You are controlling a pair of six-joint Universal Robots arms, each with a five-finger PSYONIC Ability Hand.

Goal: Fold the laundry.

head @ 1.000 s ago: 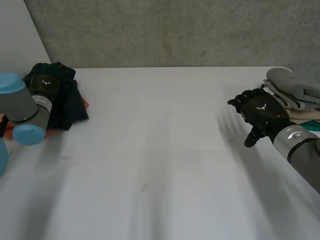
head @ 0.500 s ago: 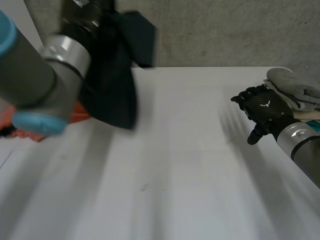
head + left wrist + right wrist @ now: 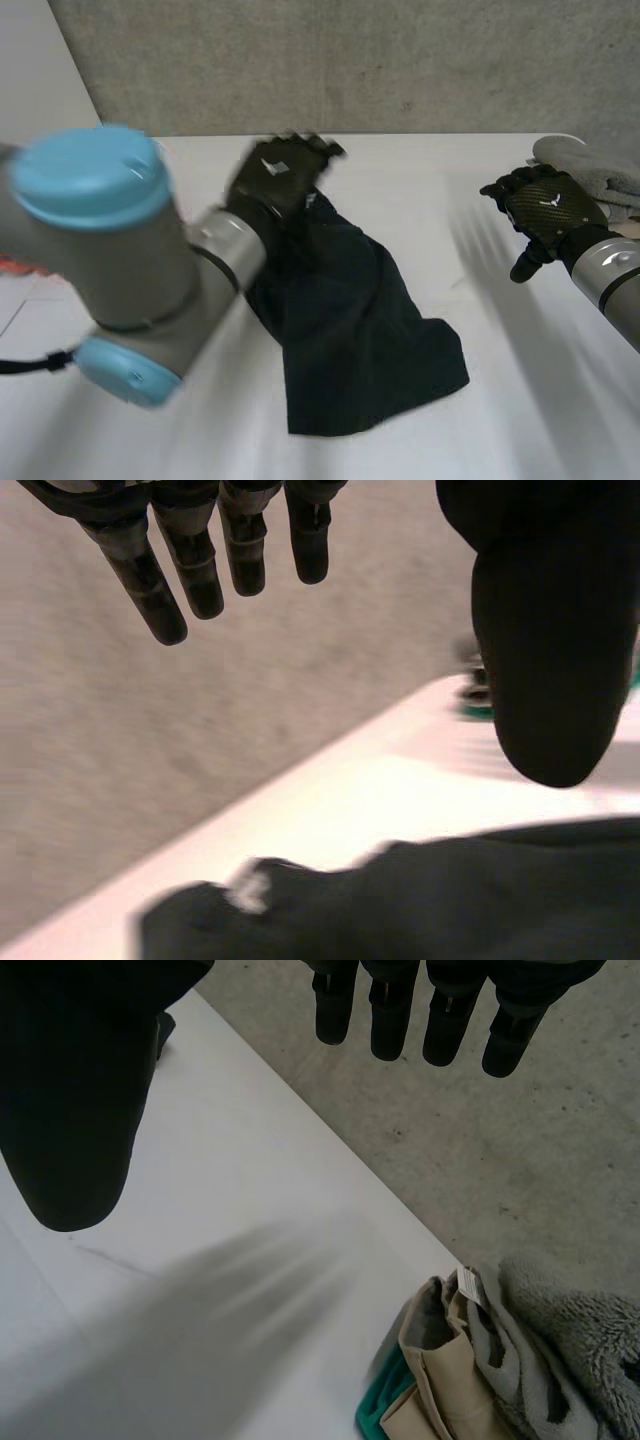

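A dark navy garment (image 3: 360,330) lies crumpled and partly spread on the middle of the white table (image 3: 420,180). My left hand (image 3: 282,172) hovers over the garment's far left end, fingers straight and apart. In the left wrist view the left hand (image 3: 150,590) holds nothing, and the garment (image 3: 450,900) lies below it with a small white tag showing. My right hand (image 3: 545,205) hangs open above the table's right side, apart from the garment. Its fingers (image 3: 385,1020) are straight, with nothing between them and the thumb.
A stack of folded laundry (image 3: 590,165), grey fleece on top, sits at the table's far right corner. In the right wrist view that stack (image 3: 470,1380) has beige and green pieces under the fleece. Something orange (image 3: 12,265) lies at the left edge behind my left arm.
My left arm swung from the pile at the far left to the middle with the dark garment and let it go; the garment now lies on the table. The right hand barely moved.
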